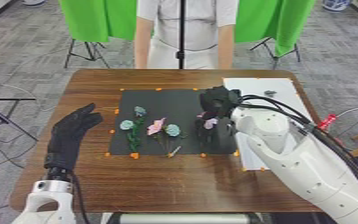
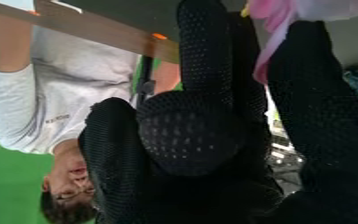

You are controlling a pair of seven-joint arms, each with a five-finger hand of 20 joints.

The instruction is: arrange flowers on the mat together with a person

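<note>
The table in front of me is brown wood, with a dark mat [image 1: 177, 94] laid across its middle and bits of orange tape [image 1: 135, 155] round the mat's edges. A white sheet [image 1: 246, 86] lies along the mat's right side, and a small grey thing [image 1: 270, 93] sits near its far end.

On the mat's left part are two blue-green flowers [image 1: 127, 125], one farther off than the other, their green stems running towards me. Near the middle a pink flower [image 1: 157, 126] lies just beside a pale blue flower [image 1: 173, 130].

My right hand [image 1: 218, 100] is at the mat's far right part, close to the sheet. It is pinching a flower. Pinkish petals [image 1: 211, 123] are near it, on my side, and in the right wrist view they come up close to my black glove.

My left hand [image 1: 67, 132] is above the table's left side, apart from the mat, fingers bent and the thumb close to them.

Beyond the table, green cloth [image 1: 85, 21] hangs on both sides above black tripods [image 1: 88, 54]. Grey patterned floor [image 1: 24, 65] runs all round, and a blue-and-white pot [image 1: 336, 4] stands far off to the right.
</note>
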